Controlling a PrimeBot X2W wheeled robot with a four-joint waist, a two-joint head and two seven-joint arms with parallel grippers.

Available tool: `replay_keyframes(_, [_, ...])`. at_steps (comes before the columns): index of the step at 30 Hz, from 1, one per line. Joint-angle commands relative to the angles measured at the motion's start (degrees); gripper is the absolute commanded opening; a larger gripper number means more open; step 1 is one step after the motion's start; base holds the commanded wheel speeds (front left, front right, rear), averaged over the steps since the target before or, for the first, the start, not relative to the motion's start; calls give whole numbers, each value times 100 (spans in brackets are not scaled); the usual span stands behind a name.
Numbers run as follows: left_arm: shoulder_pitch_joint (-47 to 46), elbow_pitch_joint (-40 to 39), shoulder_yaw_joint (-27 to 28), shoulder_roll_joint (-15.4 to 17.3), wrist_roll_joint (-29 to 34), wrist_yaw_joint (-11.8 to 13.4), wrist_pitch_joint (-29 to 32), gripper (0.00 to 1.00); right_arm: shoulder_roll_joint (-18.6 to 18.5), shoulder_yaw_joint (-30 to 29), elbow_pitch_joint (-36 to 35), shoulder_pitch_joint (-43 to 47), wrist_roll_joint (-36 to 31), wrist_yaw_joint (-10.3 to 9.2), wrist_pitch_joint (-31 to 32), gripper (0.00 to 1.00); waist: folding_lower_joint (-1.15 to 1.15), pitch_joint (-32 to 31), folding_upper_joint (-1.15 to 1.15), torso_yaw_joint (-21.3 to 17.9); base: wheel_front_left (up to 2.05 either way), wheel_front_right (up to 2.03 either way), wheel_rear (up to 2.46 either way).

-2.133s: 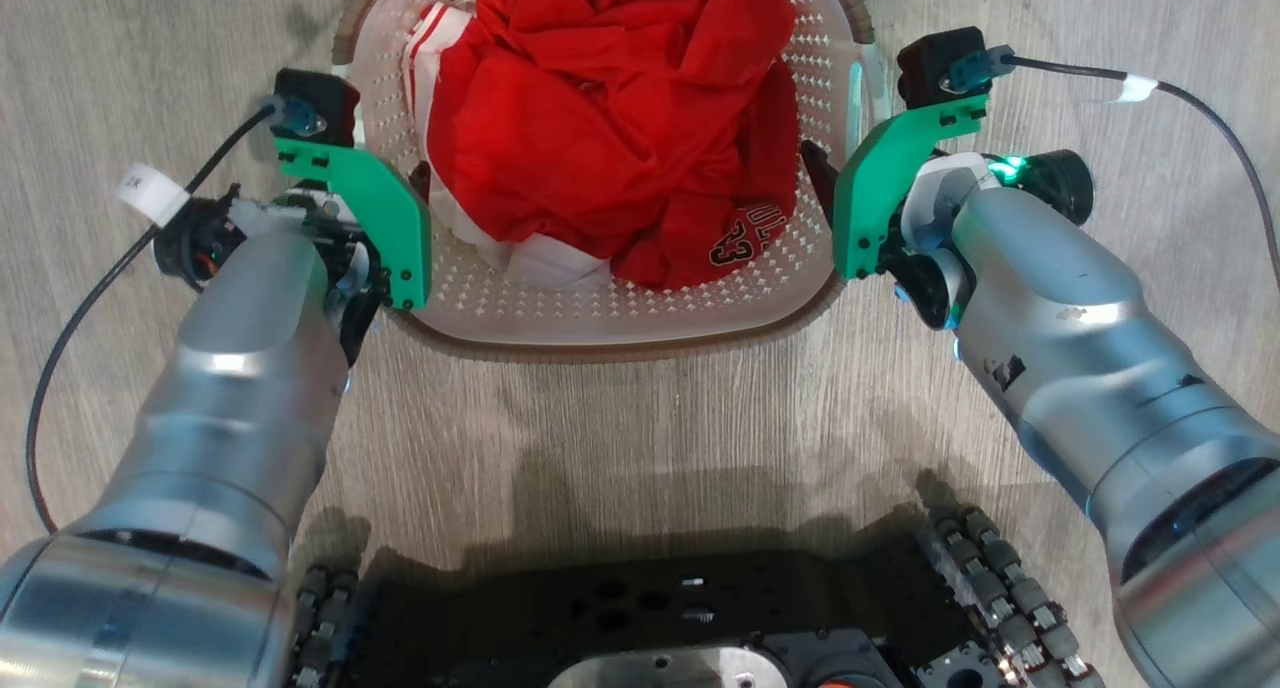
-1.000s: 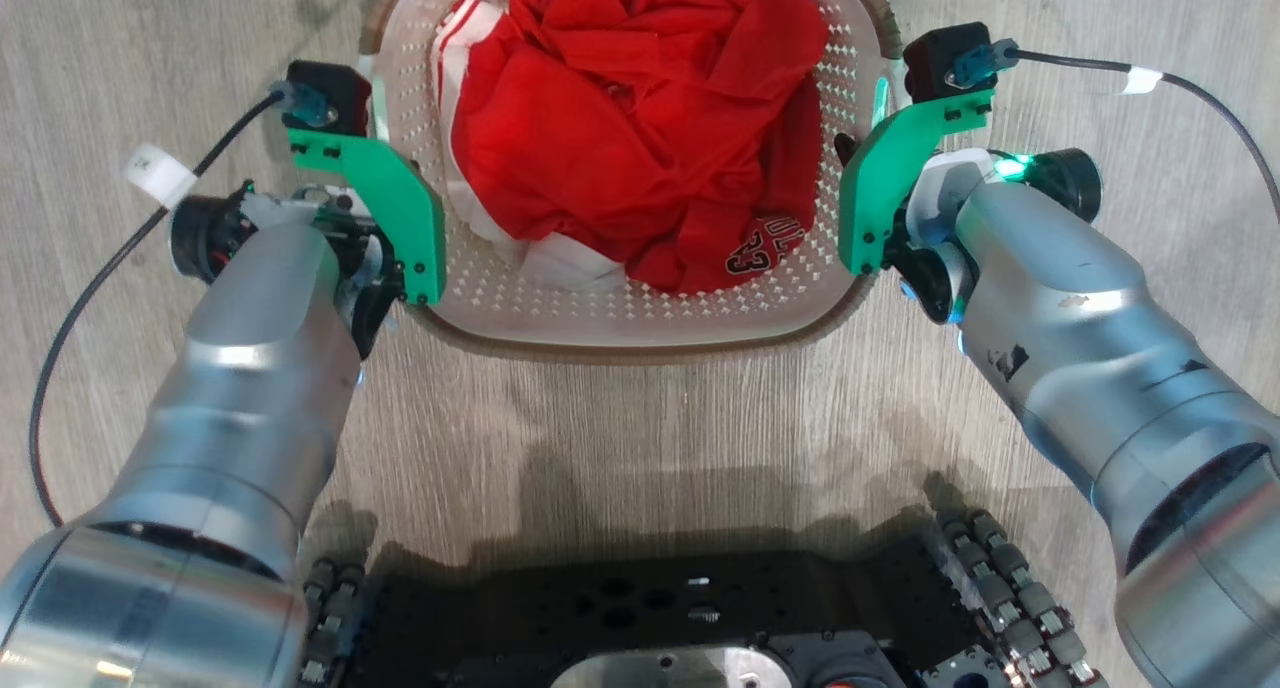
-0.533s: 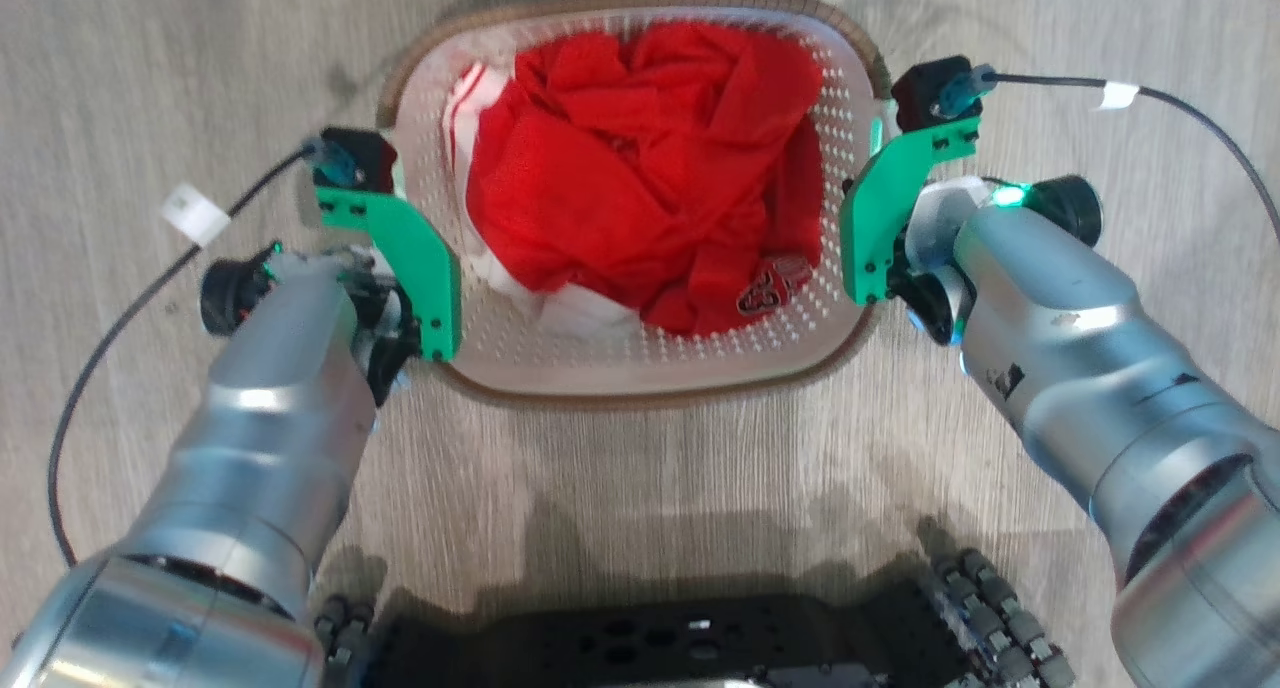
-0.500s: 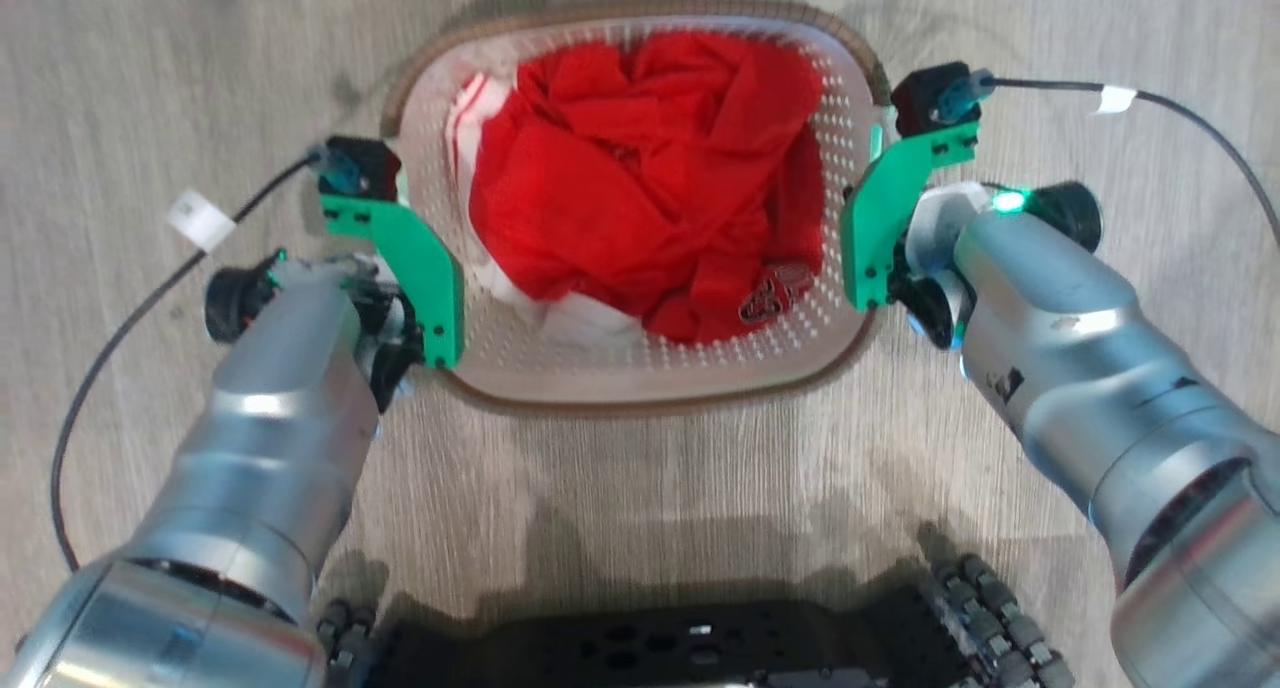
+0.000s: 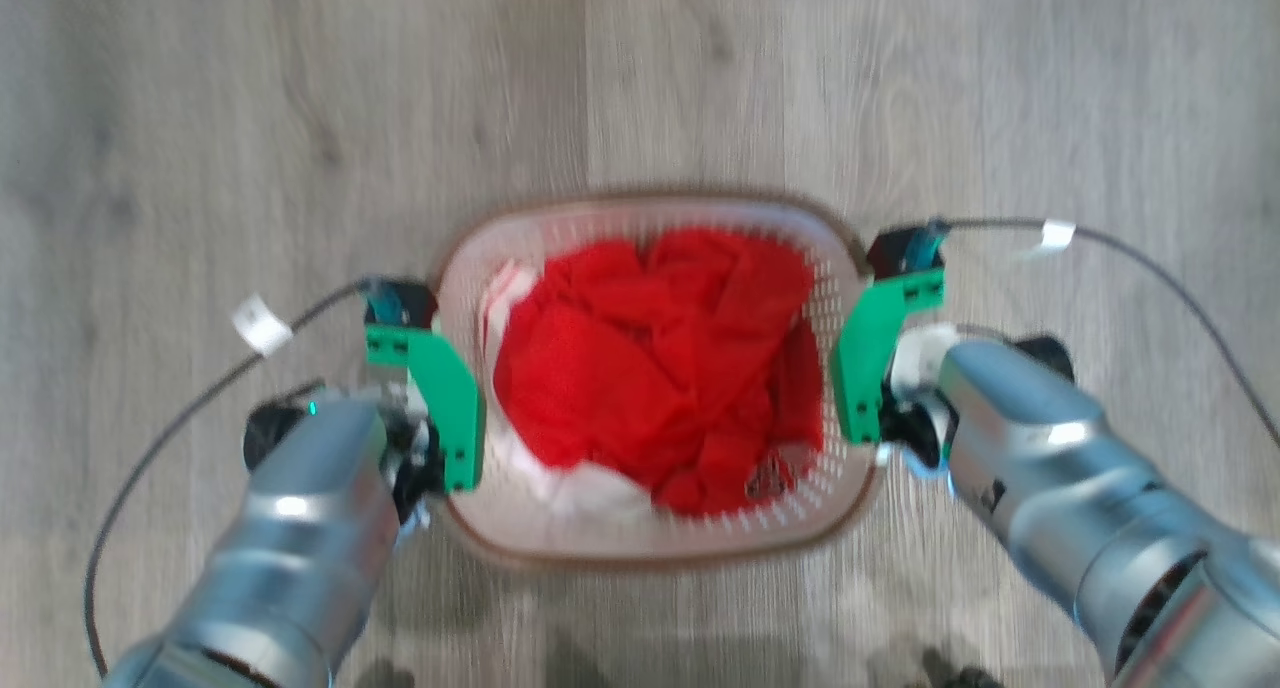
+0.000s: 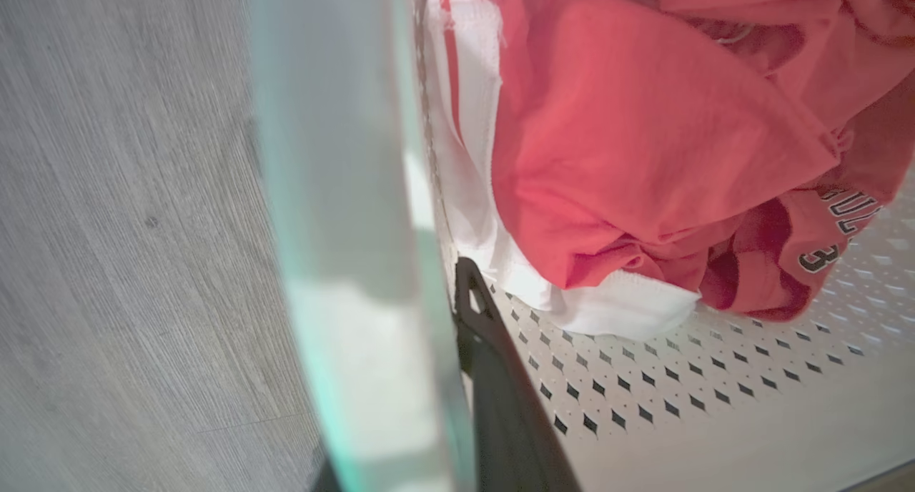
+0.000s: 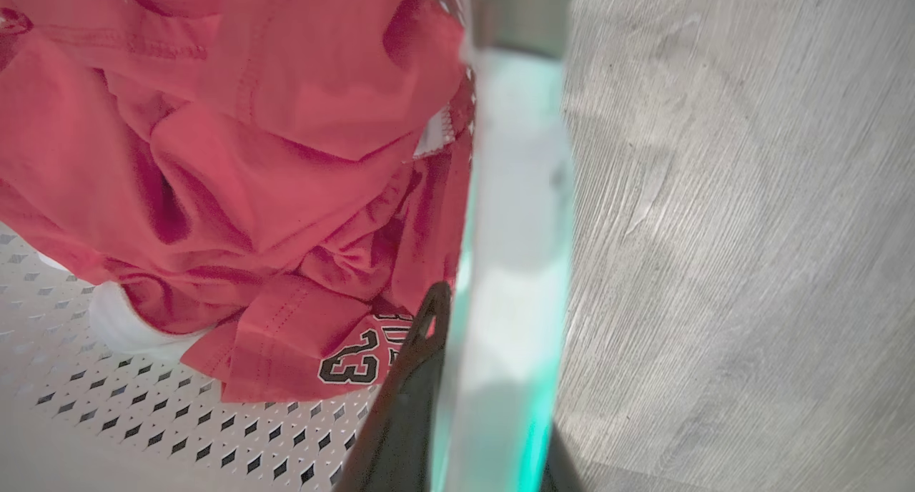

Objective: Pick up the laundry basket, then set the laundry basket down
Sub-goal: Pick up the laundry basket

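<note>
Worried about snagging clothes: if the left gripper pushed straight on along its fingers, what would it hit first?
Likely the red jersey with white trim, lying just past the left gripper's inner finger inside the white perforated plastic laundry basket; depth is hard to judge.

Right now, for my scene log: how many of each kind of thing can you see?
laundry basket: 1
heap of red and white clothes: 1
grippers: 2 (left gripper, right gripper)
green brackets: 2
Total: 6

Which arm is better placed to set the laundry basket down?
Neither alone: left gripper clamps the left wall of the laundry basket, right gripper the right wall. I'd lower with both.
</note>
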Motion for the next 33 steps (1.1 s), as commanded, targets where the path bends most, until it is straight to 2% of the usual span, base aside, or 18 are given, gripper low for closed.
replay_keyframes(1, [55,-76,8,195,-26,6,13,0,32,106,-73,278,1,41,71,0,1,-502,0,67,0,0,0])
replay_keyframes(10, [667,-278,-409,395,-430,6,410,0,26,389,-402,819,227,41,308,0,1,-1647,0,85,0,0,0])
replay_keyframes(16, [1072,-729,-611,442,-1037,6,808,0,-13,542,-523,1210,427,41,451,0,1,-2363,0,132,0,0,0])
replay_keyframes(21, [1348,-805,-737,572,-1442,6,1101,0,-6,634,-551,1433,563,41,575,0,1,-2863,0,124,0,0,0])
replay_keyframes(33, [1488,-892,-1052,564,-1915,6,1605,0,25,770,-583,1527,749,41,801,0,1,-3415,0,96,0,0,0])
